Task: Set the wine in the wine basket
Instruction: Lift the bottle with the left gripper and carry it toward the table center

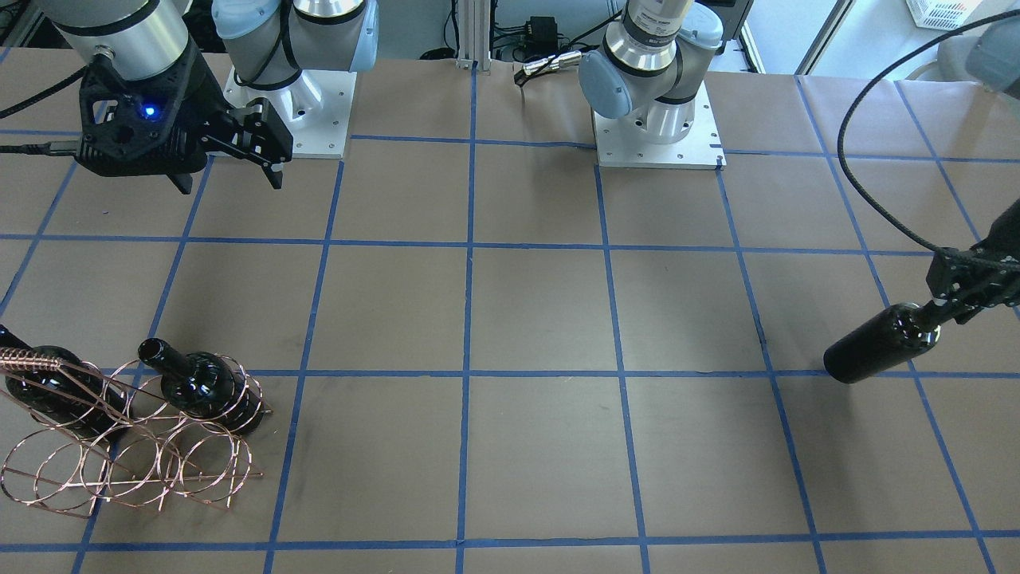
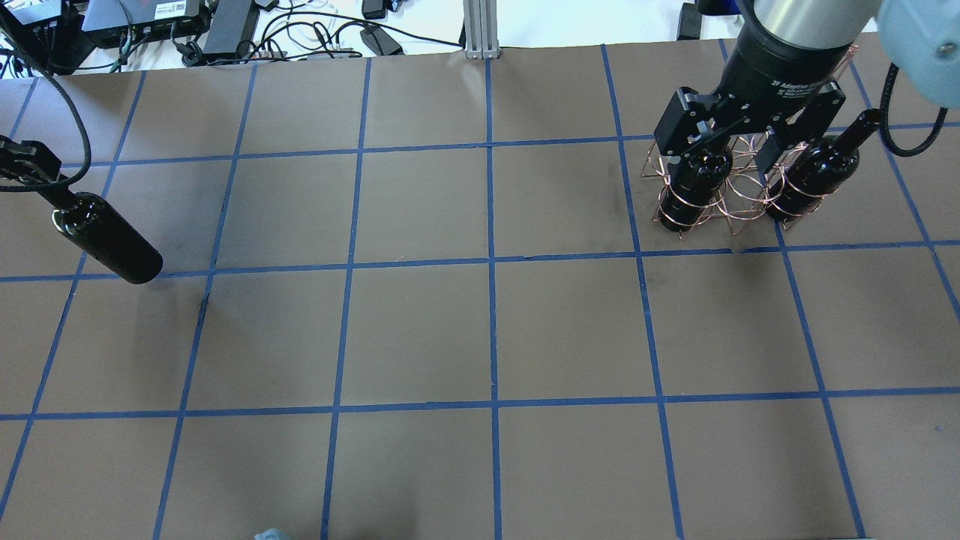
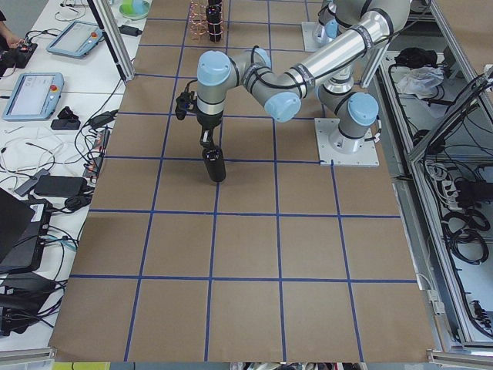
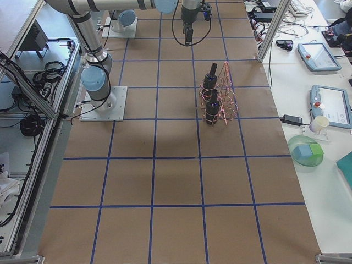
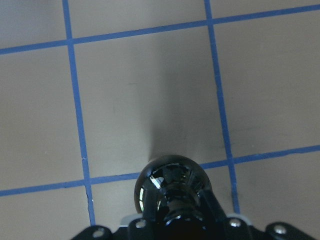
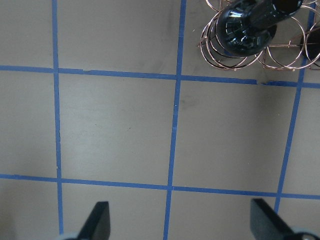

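**Left arm** (image 3: pixel 339 50): stretched out to the robot's left, wrist turned downward. Its claw (image 1: pixel 934 309) is closed around the neck of a wine bottle (image 1: pixel 876 351), which hangs tilted below it. **Right arm** (image 4: pixel 91 38): extended to the robot's right. Its claw (image 2: pixel 724 159) points down, with both fingers (image 6: pixel 99 220) spread wide apart.

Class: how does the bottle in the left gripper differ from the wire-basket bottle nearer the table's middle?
The held bottle is gripped at its neck by the left gripper; the basket bottle is touched by no gripper. The held bottle is over the table; the basket bottle stands inside the wine basket rings. Both are dark, glossy, upright.
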Controlling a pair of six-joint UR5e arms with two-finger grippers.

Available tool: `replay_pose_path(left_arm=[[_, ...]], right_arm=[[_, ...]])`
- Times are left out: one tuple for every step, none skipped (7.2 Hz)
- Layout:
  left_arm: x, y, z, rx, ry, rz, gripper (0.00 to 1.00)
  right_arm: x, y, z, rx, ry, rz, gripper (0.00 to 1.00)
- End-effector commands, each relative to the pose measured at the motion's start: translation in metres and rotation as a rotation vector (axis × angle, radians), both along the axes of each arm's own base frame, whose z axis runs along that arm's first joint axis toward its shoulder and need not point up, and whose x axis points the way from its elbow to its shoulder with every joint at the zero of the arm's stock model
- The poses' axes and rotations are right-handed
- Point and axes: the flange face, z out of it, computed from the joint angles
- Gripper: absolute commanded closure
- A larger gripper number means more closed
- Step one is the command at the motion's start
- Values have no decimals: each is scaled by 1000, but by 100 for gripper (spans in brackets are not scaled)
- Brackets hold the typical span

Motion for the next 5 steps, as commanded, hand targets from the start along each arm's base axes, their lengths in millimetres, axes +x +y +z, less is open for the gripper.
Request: replay_pose_path(left_arm=[[-88,22,26,69,27,106,100],[-131,37,32,89,46,181,100],[-175,55,28,103,52,206,100],[-227,73,21,120,60,243,100],[-280,90,12,143,57,244,100]], right_arm=[[-1,0,0,0,11,4,0],[-1,0,0,0,12,3,0],[-1,0,0,2,12,4,0],[-1,0,0,2,12,3,0],[-1,0,0,0,13,-2,0]])
